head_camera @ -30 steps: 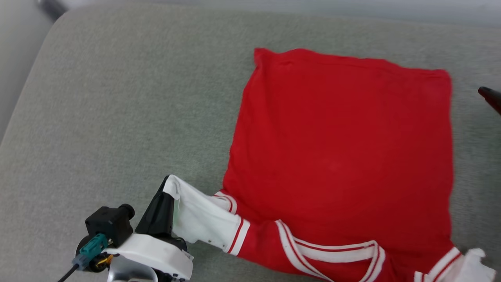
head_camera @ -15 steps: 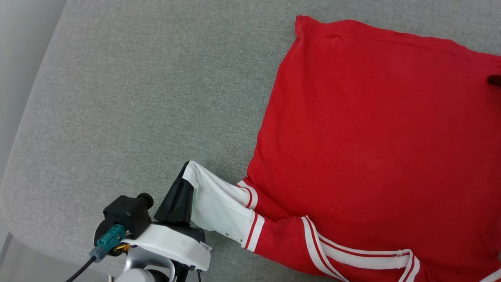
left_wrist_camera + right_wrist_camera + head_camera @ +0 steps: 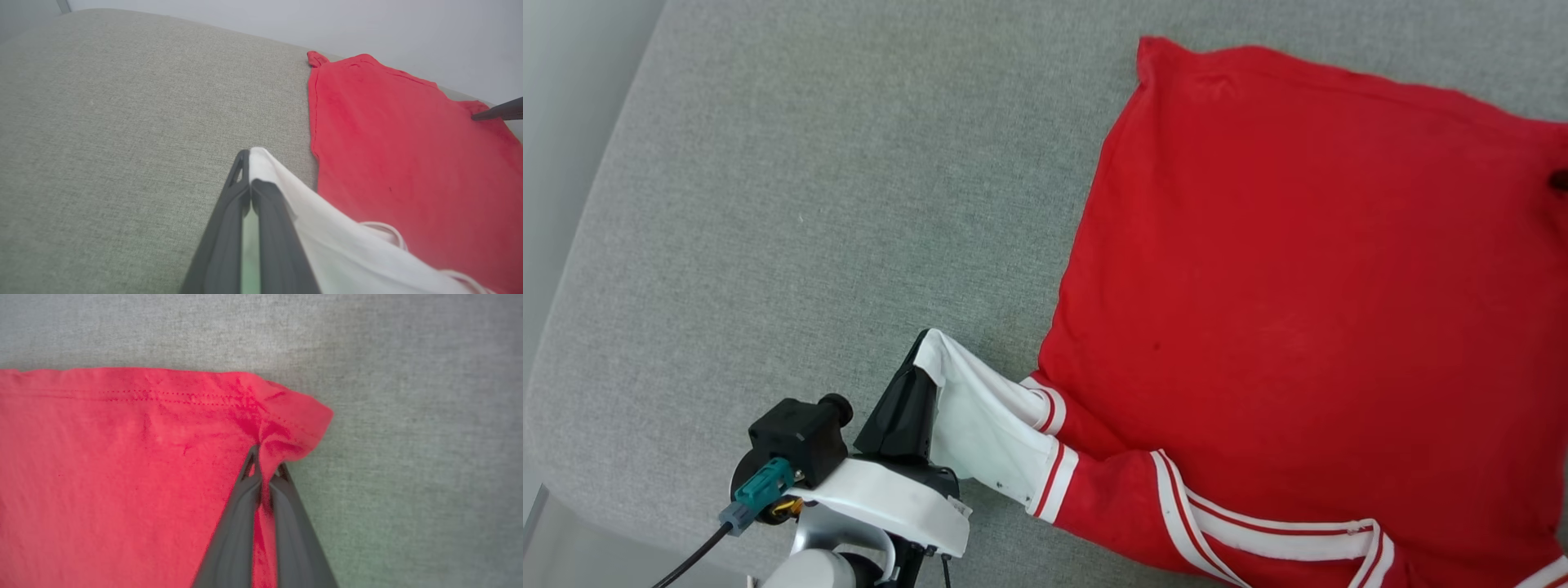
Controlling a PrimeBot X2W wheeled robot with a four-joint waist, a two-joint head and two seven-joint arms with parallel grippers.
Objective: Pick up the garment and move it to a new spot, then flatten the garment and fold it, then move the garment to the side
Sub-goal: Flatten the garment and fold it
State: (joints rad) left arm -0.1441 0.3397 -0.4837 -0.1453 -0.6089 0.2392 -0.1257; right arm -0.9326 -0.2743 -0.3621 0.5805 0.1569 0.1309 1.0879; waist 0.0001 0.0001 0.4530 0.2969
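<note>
The right gripper [image 3: 266,463] is what has just changed; from wide open 1 second ago, its 2 fingers now sit pinched together on the hem corner [image 3: 294,420] of the garment [image 3: 1298,286], with a small ridge of red cloth bunched up between them; the stitched hem runs away from the pinch, flat on the grey cushion [image 3: 809,204]. The left gripper [image 3: 247,171] is as it was, clamped tight on the end of the white sleeve [image 3: 984,425], which rises off the cushion towards its tips while the striped cuff trails back to the body.

The garment lies plain red side up, mostly spread on the cushion, hem away from the robot, striped neckline at the near edge of the head view; nothing else touches it.

With 2 holds on opposite ends, I judge the grasping step finished; the cloth looks ready to be lifted or drawn taut, provided the small bite on the hem corner does not slip.
</note>
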